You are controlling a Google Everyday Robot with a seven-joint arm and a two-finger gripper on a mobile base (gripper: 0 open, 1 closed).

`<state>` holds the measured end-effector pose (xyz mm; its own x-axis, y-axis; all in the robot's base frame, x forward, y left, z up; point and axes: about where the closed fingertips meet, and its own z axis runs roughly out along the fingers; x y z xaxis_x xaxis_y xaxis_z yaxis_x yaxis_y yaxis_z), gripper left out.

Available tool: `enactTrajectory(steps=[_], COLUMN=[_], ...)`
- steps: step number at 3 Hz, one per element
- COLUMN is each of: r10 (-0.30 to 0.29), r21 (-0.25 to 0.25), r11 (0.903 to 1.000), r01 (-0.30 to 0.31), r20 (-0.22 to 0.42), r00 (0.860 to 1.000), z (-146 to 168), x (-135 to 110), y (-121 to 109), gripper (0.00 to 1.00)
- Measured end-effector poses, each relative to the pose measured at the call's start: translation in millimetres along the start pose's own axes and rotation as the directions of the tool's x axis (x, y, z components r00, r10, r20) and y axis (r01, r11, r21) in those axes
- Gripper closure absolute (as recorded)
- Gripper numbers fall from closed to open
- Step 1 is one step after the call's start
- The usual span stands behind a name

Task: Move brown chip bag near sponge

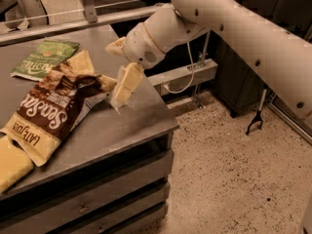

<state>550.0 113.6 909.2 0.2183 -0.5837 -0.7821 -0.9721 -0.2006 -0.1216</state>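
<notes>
The brown chip bag (53, 108) lies flat on the grey table (122, 130), running from the middle toward the front left. Its lower cream end rests against the pale-yellow sponge (12, 167) at the front left corner. My gripper (122, 67) hangs just right of the bag's upper end, near the table's right edge. Its cream-yellow fingers (126, 82) stand apart, open and empty. The lower finger is a short way from the bag's upper right corner and not touching it.
A flat green chip bag (44, 57) lies at the back left of the table. The table's right edge and front corner (168, 123) drop to drawers and a speckled floor. A rail (87, 21) runs behind the table.
</notes>
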Motion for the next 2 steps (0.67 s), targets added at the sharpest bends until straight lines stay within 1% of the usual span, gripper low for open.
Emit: enactTrajectory(steps=[1, 2], r10=[-0.003, 0.076], r21=[0.063, 0.178], r11=[0.9980, 0.9823], r01=[0.005, -0.059], r20=[-0.043, -0.093], r00=[0.999, 0.993], z=[-53.3, -120.1], x=[27.8, 65.0], y=[-5.4, -7.6], gripper=[0.00, 0.00])
